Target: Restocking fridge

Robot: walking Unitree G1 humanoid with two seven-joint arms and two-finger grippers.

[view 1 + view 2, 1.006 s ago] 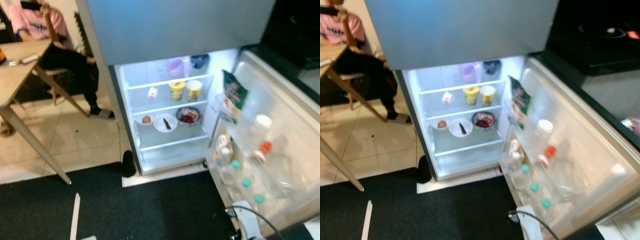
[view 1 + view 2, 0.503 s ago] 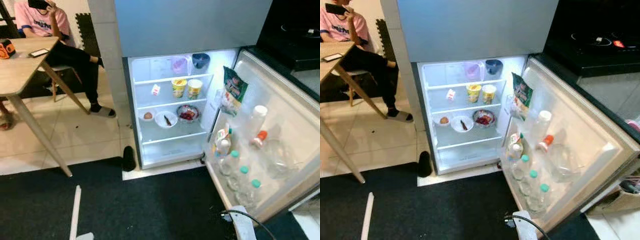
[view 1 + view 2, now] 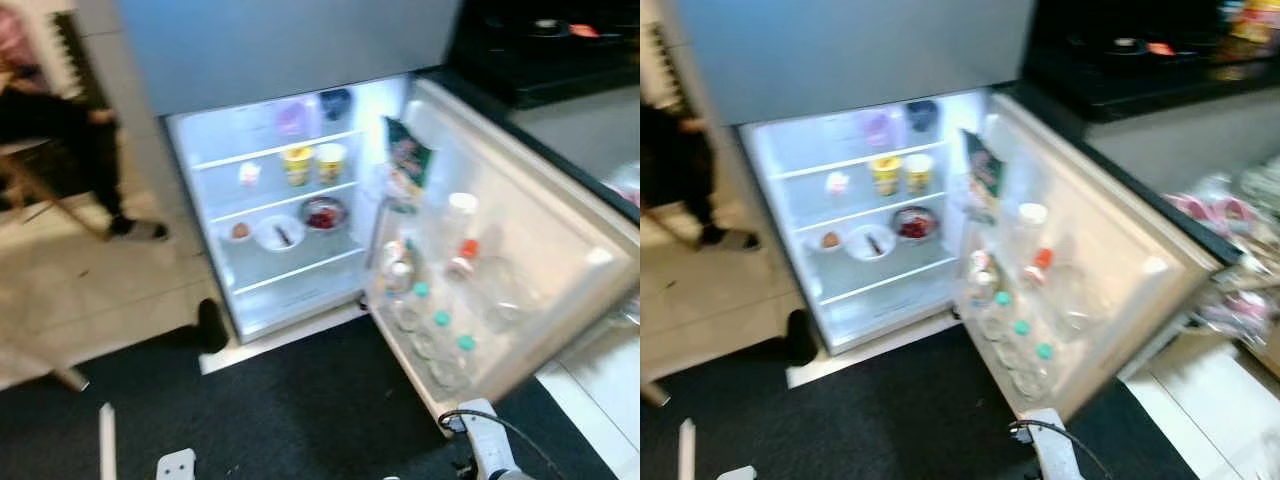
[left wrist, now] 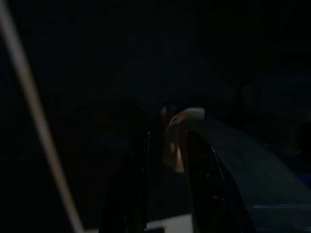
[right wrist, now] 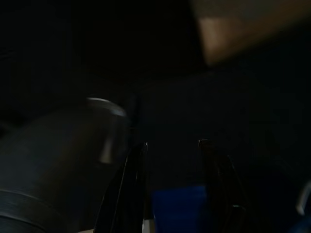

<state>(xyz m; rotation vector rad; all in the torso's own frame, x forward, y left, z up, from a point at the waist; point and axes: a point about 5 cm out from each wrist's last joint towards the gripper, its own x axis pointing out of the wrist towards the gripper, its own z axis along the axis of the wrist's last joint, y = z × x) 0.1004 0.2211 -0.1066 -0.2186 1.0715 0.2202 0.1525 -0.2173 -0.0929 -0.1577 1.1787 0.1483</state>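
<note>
Fridge (image 3: 290, 210), door (image 3: 520, 260) swung wide, interior lit. Shelves: two yellow cups (image 3: 313, 162), three small dishes (image 3: 280, 233). Door rack: capped bottles (image 3: 435, 335), judged slippery, moderately heavy, best taken round the body below the cap. Left gripper (image 4: 167, 170) and right gripper (image 5: 172, 170) hang in shade, fingers a narrow gap apart, holding nothing discernible.

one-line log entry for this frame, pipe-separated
phase: facing fridge | door: open | shelves: two yellow cups, red-food bowl | door rack: capped bottles | arms: moving | view: blurred
</note>
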